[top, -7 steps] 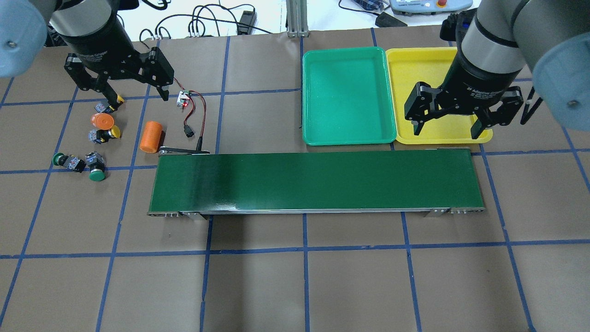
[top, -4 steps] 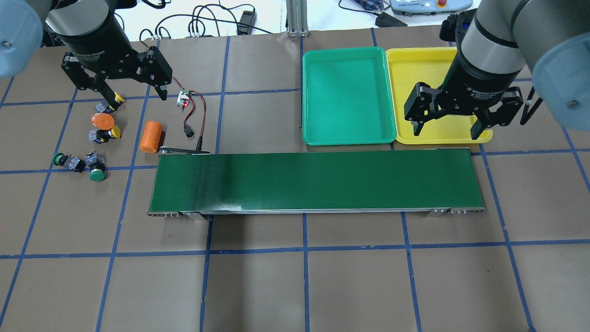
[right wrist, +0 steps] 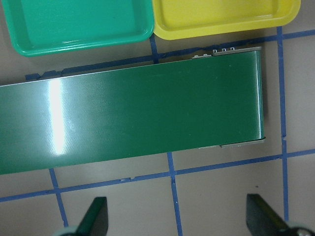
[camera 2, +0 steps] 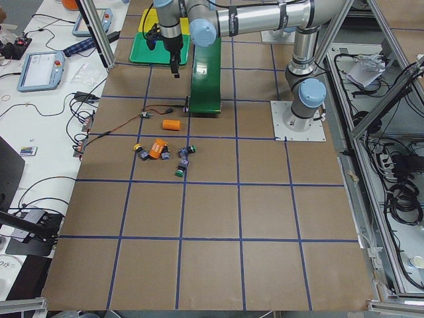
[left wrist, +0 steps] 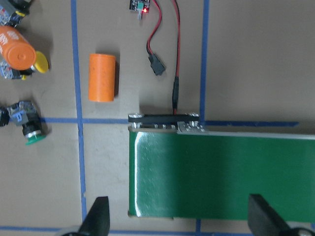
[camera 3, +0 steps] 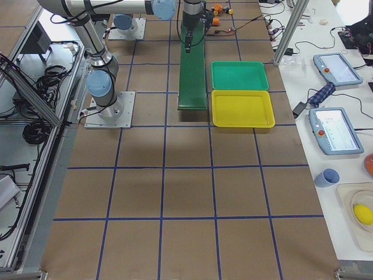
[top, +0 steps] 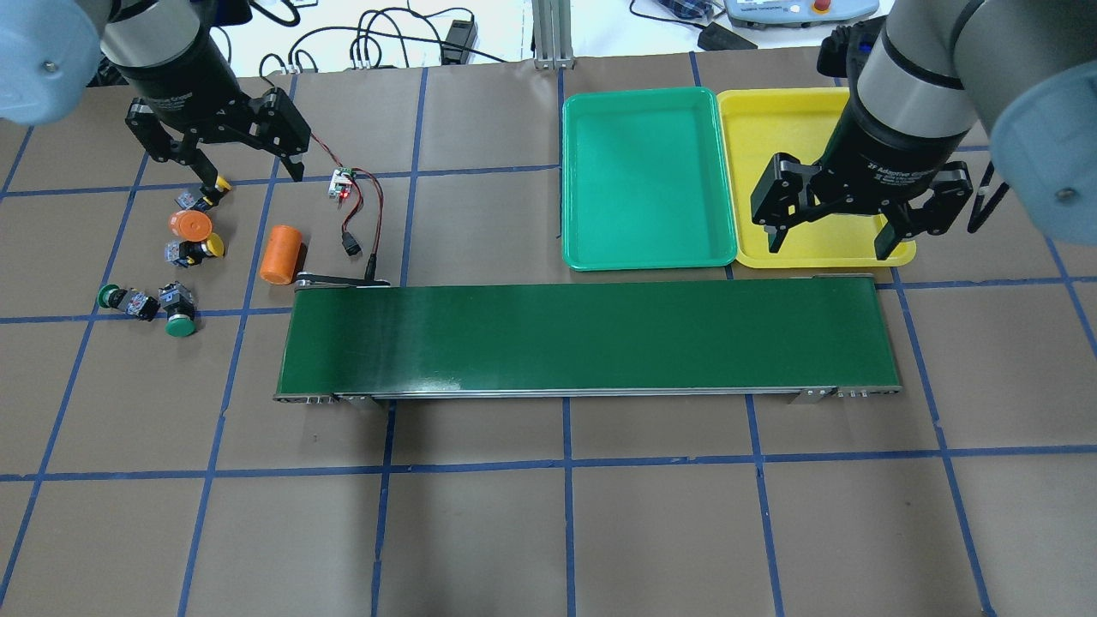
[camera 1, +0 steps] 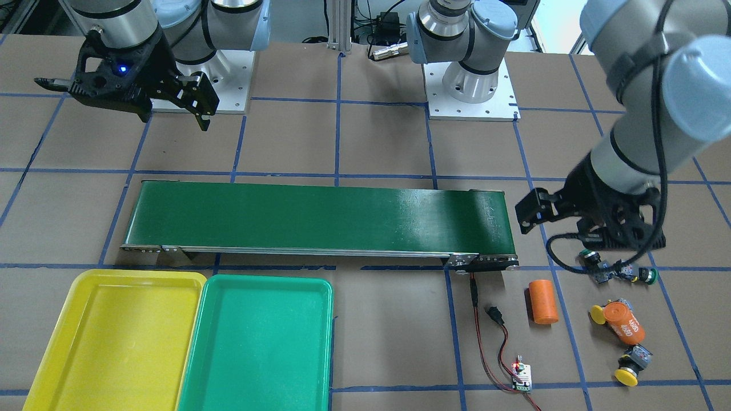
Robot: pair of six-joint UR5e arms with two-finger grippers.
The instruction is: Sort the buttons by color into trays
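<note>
Four buttons lie at the table's left: two yellow-capped [top: 202, 196] [top: 196, 249] and two green-capped [top: 123, 300] [top: 177, 314]. My left gripper [top: 251, 178] is open and empty above the table, its one finger over the far yellow button. In the left wrist view its fingertips [left wrist: 98, 217] frame the conveyor's end, with a green button [left wrist: 29, 131] at the left. The green tray [top: 647, 176] and the yellow tray [top: 771, 128] stand side by side at the back right, both empty. My right gripper [top: 828, 247] is open and empty over the yellow tray's front edge.
A long dark-green conveyor belt [top: 587, 338] runs across the middle. Two orange cylinders [top: 190, 225] [top: 282, 254] lie among and beside the buttons. A small circuit board [top: 344, 183] with red and black wires leads to the conveyor's left end.
My left gripper has shifted slightly to the left and toward the far side. The buttons, trays and right gripper have not moved.
</note>
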